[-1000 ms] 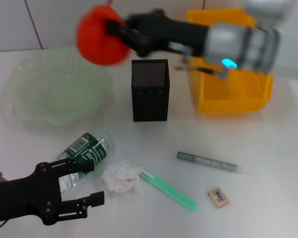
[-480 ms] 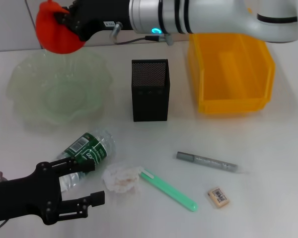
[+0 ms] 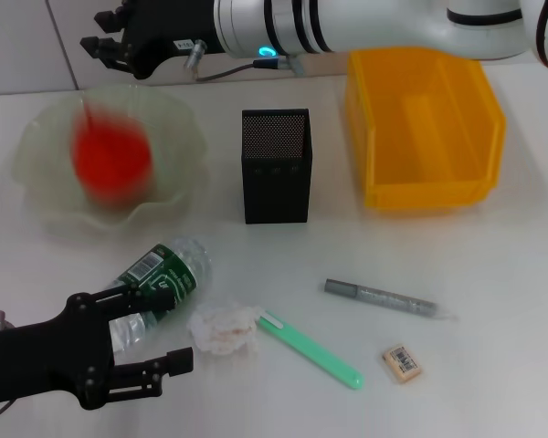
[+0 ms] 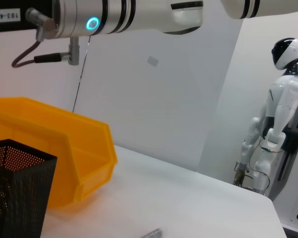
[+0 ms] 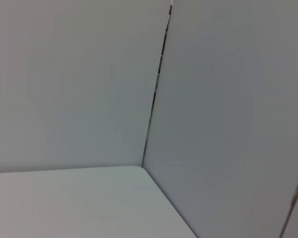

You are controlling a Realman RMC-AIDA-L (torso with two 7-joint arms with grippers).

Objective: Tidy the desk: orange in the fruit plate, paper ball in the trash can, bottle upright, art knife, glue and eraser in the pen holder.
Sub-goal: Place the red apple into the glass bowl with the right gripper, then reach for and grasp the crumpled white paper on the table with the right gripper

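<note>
Head view: the right gripper hangs at about eleven o'clock of the scene, above the far rim of the fruit plate, its fingers spread apart and holding nothing. The orange shows as a red blur inside the plate. The pen holder stands upright near the middle, with the yellow bin at its two o'clock. The left gripper sits low at seven o'clock, fingers apart and empty, just beside the lying bottle. The paper ball lies at the bottle's four o'clock; the green art knife touches or nearly touches it. The grey glue stick and the eraser lie toward five o'clock.

Left wrist view: the pen holder's mesh and the yellow bin show against a white wall, the right arm crossing overhead; a white humanoid robot stands at three o'clock.

Right wrist view: only bare wall and table surface are visible.
</note>
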